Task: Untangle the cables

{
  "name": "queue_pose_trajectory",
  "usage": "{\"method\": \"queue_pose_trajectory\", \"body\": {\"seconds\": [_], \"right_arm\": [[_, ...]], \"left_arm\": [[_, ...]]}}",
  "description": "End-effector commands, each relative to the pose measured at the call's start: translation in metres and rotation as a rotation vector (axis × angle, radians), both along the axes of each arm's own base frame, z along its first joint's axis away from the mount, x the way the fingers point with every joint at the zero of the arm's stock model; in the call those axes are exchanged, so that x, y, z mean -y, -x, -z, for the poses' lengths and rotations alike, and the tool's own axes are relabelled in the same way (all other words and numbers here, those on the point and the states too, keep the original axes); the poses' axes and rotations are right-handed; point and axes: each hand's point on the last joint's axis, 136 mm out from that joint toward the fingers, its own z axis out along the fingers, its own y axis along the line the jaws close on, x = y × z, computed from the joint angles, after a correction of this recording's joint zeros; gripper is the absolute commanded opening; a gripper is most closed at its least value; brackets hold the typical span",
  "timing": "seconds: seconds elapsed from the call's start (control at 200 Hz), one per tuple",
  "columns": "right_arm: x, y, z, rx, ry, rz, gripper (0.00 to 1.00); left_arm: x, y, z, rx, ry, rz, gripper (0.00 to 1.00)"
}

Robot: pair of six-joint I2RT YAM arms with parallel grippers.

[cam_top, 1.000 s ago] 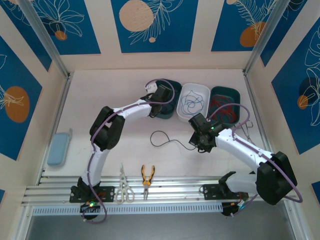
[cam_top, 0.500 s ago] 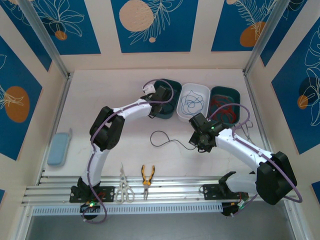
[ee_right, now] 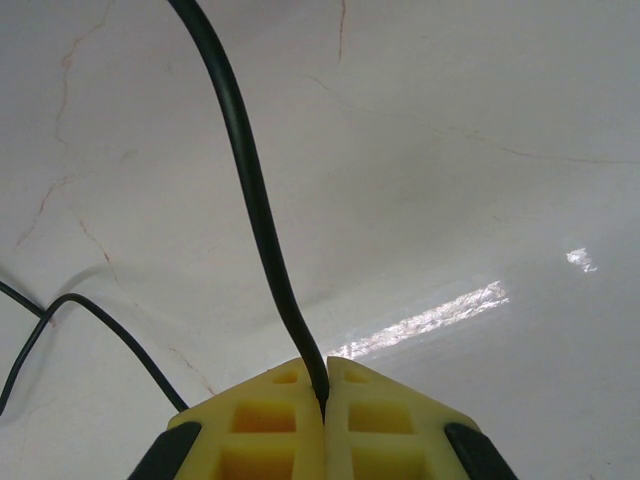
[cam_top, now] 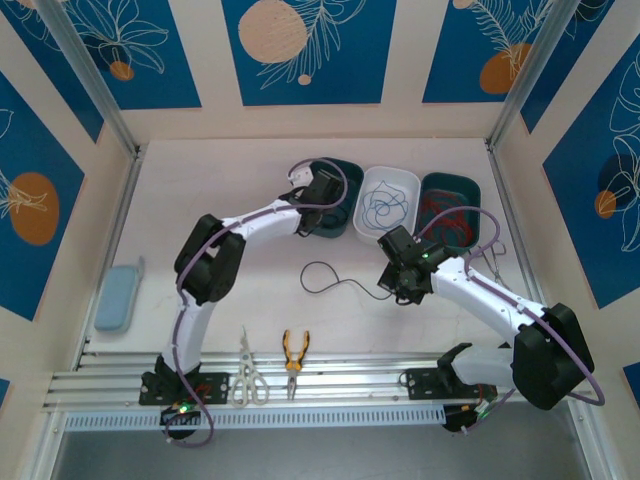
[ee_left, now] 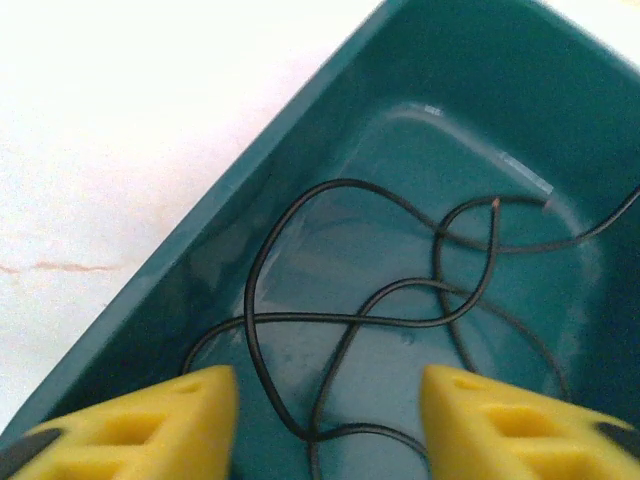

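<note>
White tabletop [cam_top: 200,200], top view: thin black wire cable [cam_top: 322,278] looped mid-table, tail running right into right gripper [cam_top: 395,285]; left gripper [cam_top: 316,215] over dark teal plastic bin [cam_top: 345,168] at far edge.
Left wrist: jaws parted, gripping nothing, above coiled black cable [ee_left: 345,320] loose in bin.
Right wrist: jaws clamped on cable end, length stretching straight ahead.

yellow fingers [ee_left: 140,425] on the left hand [ee_left: 328,400]; below it a teal bin [ee_left: 480,90], black cable [ee_left: 330,321]. black cable at the right hand [ee_right: 325,395] too, over white, brown-veined surface [ee_right: 480,150].

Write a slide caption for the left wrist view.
Left gripper, open, poised over a black cable lying in loose loops in a teal bin.
</note>
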Motion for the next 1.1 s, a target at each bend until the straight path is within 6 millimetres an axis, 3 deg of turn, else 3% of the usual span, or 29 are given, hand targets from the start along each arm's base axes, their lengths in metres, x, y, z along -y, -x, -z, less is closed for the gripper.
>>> {"method": "queue_pose_trajectory", "body": {"seconds": [0.0, 0.085, 0.345, 0.53, 0.685, 0.795, 0.87, 1.09], "right_arm": [[0.002, 0.001, -0.003, 0.011, -0.003, -0.008, 0.0], [0.001, -0.001, -0.006, 0.017, -0.003, -0.011, 0.0], [-0.001, -0.005, -0.015, 0.052, -0.011, -0.026, 0.0], [-0.005, -0.007, -0.029, 0.096, -0.029, -0.048, 0.0], [-0.019, -0.017, -0.054, 0.185, -0.058, -0.118, 0.0], [-0.033, -0.025, -0.079, 0.278, -0.07, -0.208, 0.0], [-0.043, -0.028, -0.091, 0.316, -0.087, -0.268, 0.0], [-0.066, -0.029, -0.1, 0.3, -0.133, -0.358, 0.0]], "left_arm": [[0.009, 0.001, -0.058, 0.108, 0.071, 0.04, 0.61], [0.006, 0.005, -0.072, 0.134, 0.084, 0.044, 0.66], [-0.008, 0.021, -0.111, 0.215, 0.081, 0.094, 1.0], [-0.028, 0.04, -0.131, 0.277, 0.009, 0.153, 1.0], [-0.036, 0.063, -0.141, 0.358, -0.017, 0.287, 1.0], [-0.043, 0.078, -0.135, 0.367, 0.018, 0.362, 1.0], [-0.051, 0.087, -0.12, 0.288, 0.045, 0.392, 1.0], [-0.075, 0.122, -0.056, 0.018, 0.051, 0.399, 1.0]]}}
